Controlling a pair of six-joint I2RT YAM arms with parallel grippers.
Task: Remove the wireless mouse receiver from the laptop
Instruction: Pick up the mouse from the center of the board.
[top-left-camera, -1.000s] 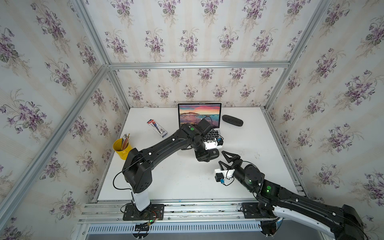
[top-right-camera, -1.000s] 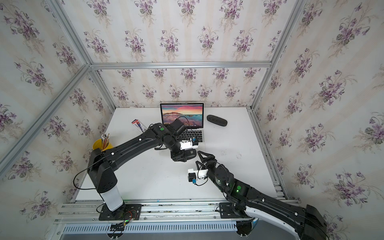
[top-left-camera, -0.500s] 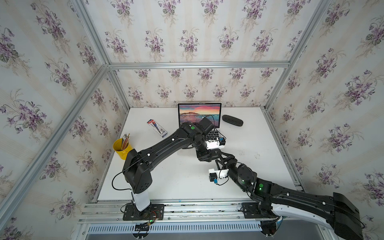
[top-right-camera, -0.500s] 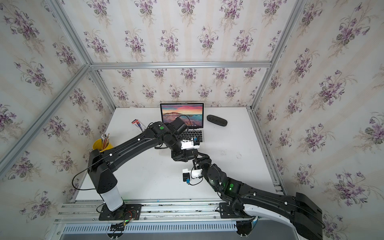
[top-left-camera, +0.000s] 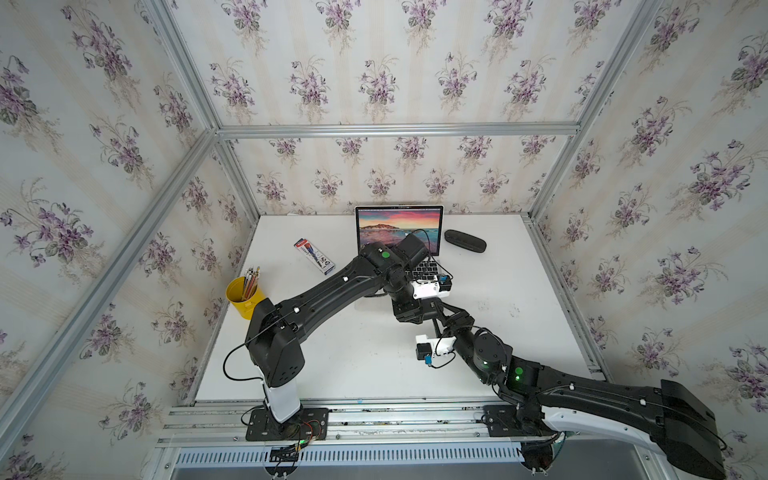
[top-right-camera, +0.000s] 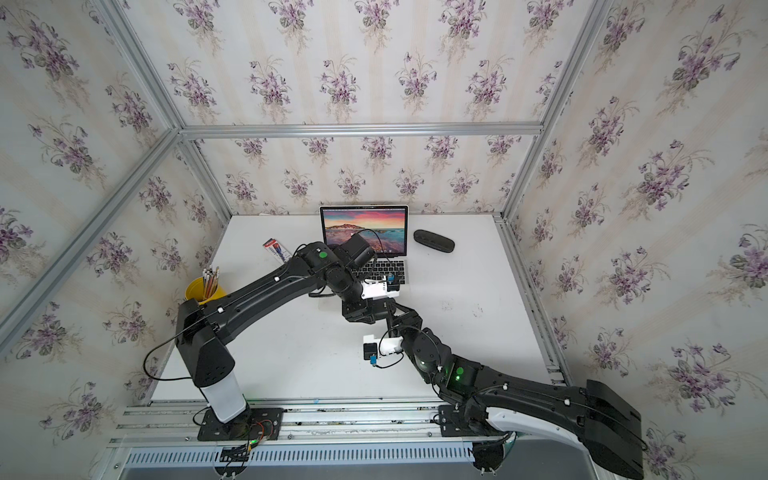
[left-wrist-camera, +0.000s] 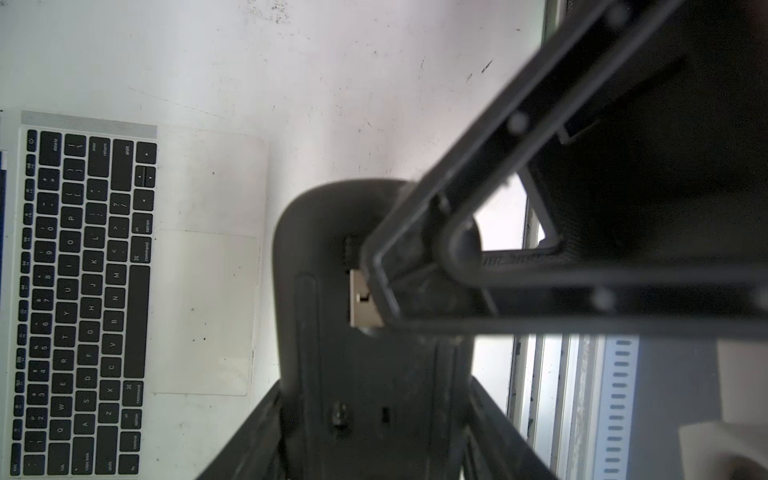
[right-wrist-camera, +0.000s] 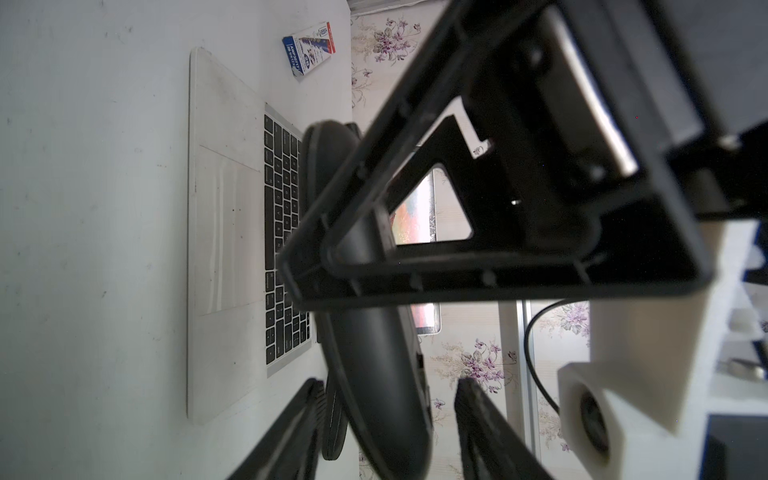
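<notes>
Swung in, now narrowing right gripper (right-wrist-camera: 388, 380) astride mouse (left-wrist-camera: 332, 216) gripped in left gripper (left-wrist-camera: 376, 382); cannot tell whether clamped. Receiver (left-wrist-camera: 362, 300) at one right fingertip (left-wrist-camera: 384, 286), apparently already off laptop (left-wrist-camera: 208, 187).

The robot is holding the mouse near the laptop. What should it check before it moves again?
1. The left pincer grips the mouse by its sides: ok.
2. The receiver is out of the laptop, and its bare silver plug shows over the mouse's underside: ok.
3. The right pincer has hold of the receiver: cannot tell, because the receiver's head is hidden.
4. The right pincer is open wide enough to straddle the mouse: ok.
5. The two pincers are not bumping each other: cannot tell, because they overlap in both top views.
</notes>
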